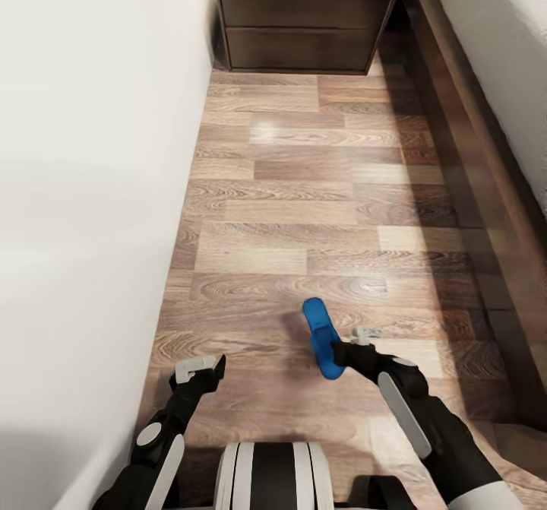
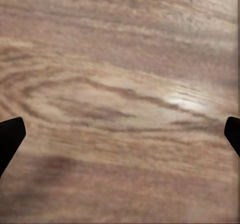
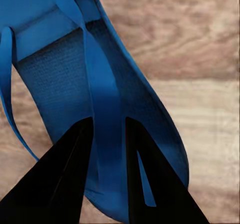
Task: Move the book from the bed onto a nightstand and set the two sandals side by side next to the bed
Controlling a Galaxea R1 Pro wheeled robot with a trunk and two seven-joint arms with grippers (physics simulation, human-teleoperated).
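**Operator:** What are you looking at, starting with the big things?

**Me:** I am standing in a narrow strip of the bedroom. The wood-plank floor [image 1: 304, 191] is running ahead of me, with a white wall [image 1: 91, 191] on my left and the dark wooden base of the bed [image 1: 486, 191] along my right. At the far end the nightstand [image 1: 304, 23] is facing me, two drawers showing.

**Operator:** And the sandal?

**Me:** I am holding one blue sandal [image 1: 322, 339] in my right gripper [image 1: 342, 352], out in front of me, closer to the bed side than to the wall; I judge it is hanging above the floor. In the right wrist view my two dark fingers [image 3: 65, 179] are pinching the thong strap [image 3: 102, 129] where it runs along the footbed.

**Operator:** How is it handling?

**Me:** I am judging it as light, soft and bendy. The strap is a thin hold, so the sole may be swinging or twisting below it. Gripping across the sole's edge would be firmer, I think.

**Operator:** Which way is it pointing?

**Me:** Its long axis is lying roughly along the aisle, one rounded end toward the nightstand and the other toward me. It seems roughly flat; which end is the toe I cannot tell.

**Operator:** Your left side?

**Me:** My left gripper [image 1: 199, 369] is hanging open and empty over the bare floor near the wall.
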